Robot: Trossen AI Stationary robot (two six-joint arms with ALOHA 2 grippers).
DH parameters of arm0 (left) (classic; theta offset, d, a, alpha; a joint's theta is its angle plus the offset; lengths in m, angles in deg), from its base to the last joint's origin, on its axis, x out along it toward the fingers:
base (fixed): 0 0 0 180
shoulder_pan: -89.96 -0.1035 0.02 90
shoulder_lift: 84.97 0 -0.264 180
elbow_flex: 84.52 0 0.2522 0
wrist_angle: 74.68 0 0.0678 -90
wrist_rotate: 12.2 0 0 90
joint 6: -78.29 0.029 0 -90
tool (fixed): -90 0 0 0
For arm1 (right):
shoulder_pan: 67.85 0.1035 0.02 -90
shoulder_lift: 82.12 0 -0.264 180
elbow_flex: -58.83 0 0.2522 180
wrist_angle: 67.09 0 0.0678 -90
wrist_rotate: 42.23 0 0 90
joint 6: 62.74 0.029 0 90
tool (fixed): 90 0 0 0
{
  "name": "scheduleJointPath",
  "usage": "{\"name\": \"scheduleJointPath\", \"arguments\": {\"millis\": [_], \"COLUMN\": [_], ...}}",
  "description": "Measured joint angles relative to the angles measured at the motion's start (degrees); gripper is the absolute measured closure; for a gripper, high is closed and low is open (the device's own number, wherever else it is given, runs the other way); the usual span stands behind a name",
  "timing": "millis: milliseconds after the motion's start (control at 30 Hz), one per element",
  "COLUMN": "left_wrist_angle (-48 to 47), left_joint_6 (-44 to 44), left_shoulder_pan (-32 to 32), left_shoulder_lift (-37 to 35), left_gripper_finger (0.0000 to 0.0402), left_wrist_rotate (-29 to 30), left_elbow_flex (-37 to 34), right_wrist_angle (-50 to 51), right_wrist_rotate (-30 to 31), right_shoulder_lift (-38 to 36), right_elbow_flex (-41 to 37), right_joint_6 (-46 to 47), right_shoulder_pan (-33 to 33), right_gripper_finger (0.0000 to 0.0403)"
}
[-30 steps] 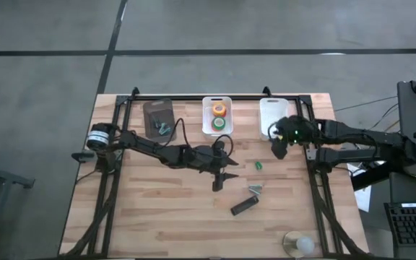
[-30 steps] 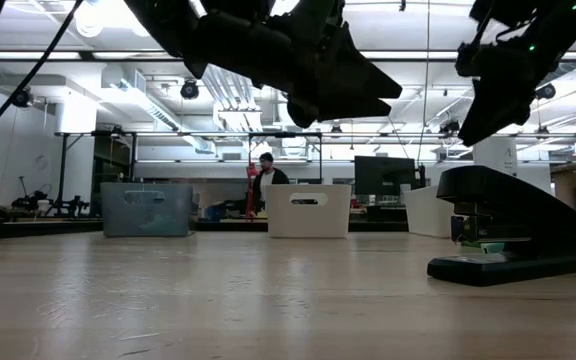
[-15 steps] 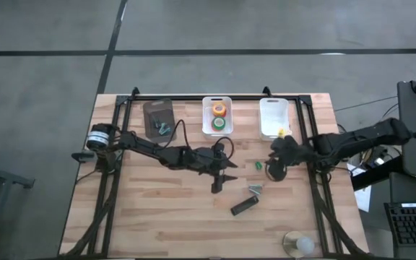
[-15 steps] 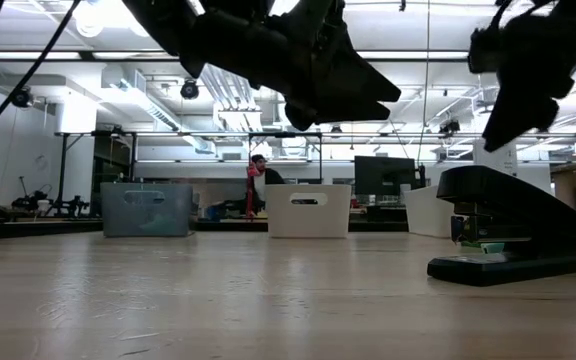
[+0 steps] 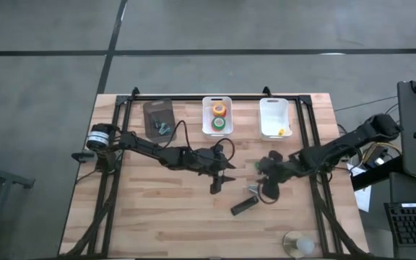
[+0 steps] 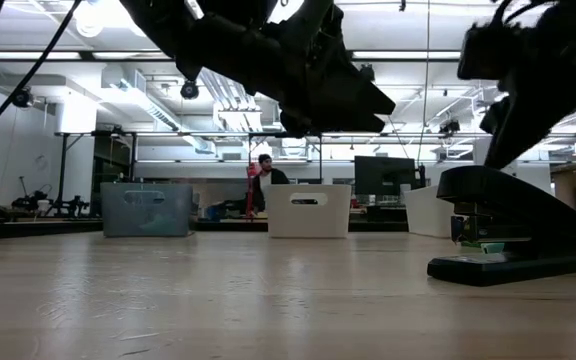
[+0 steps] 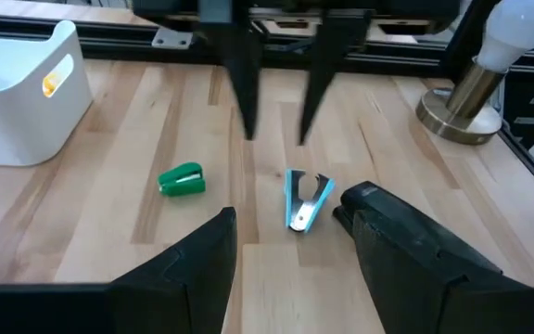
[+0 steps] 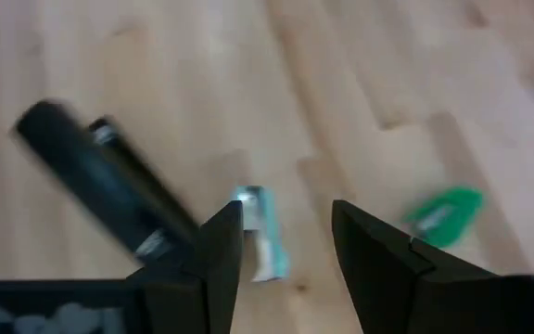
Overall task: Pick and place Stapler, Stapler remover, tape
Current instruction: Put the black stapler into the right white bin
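The right gripper point(image 5: 271, 186) has come away from the white bin point(image 5: 274, 107) at the table's far edge, where it hovered a second ago, and now hangs low just beside the stapler remover point(image 5: 255, 190); its fingers are parted and hold nothing, and the right wrist view shows the stapler remover point(image 8: 262, 243) lying between them, though that view is blurred, so the exact height above the wood is hard to judge; a small yellow piece point(image 5: 281, 131) now lies in that bin, which suggests a drop has just been finished and the next pick is beginning. The stapler point(image 5: 243, 206) lies just beyond the stapler remover on the near side, untouched; a green piece point(image 5: 258, 165) sits on its far side. The tape rolls point(image 5: 218, 116) already rest in the middle white bin point(image 5: 206, 130). The left gripper point(image 5: 218, 181) waits, open and empty, well to the left of the stapler remover, unmoved.
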Motion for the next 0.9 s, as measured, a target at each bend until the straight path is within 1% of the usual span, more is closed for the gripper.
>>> {"name": "scheduleJointPath", "arguments": {"millis": [133, 233, 400, 600, 767, 900], "left_wrist_angle": [0.05, 0.03, 0.15, 0.20, 3.59, 4.70], "left_joint_6": [0.00, -0.12, -1.49, -2.43, -2.84, -2.84], "left_shoulder_pan": [0.00, 0.00, 0.00, 0.26, 1.22, 1.57], "left_shoulder_lift": [0.00, 0.00, -0.03, -0.09, -0.09, -0.13], "left_gripper_finger": [0.0183, 0.0183, 0.0183, 0.0183, 0.0183, 0.0183], "left_wrist_rotate": [-0.17, -0.40, -3.74, -10.88, -14.79, -16.50], "left_elbow_flex": [0.00, 0.00, 1.09, 2.52, 2.71, 2.71], "right_wrist_angle": [-6.11, -11.52, -16.43, -20.52, -20.92, -24.88], "right_wrist_rotate": [-1.66, -3.16, -0.24, 1.20, 1.67, 0.96], "right_shoulder_lift": [0.82, 2.46, 8.50, 14.41, 16.45, 17.54], "right_elbow_flex": [-0.02, 0.05, 0.00, 0.00, -0.02, 0.00], "right_joint_6": [-4.51, -5.78, -6.31, -6.71, -8.15, -9.47], "right_shoulder_pan": [4.50, 7.68, 11.78, 12.13, 12.46, 12.67], "right_gripper_finger": [0.0239, 0.0235, 0.0222, 0.0185, 0.0152, 0.0137]}}
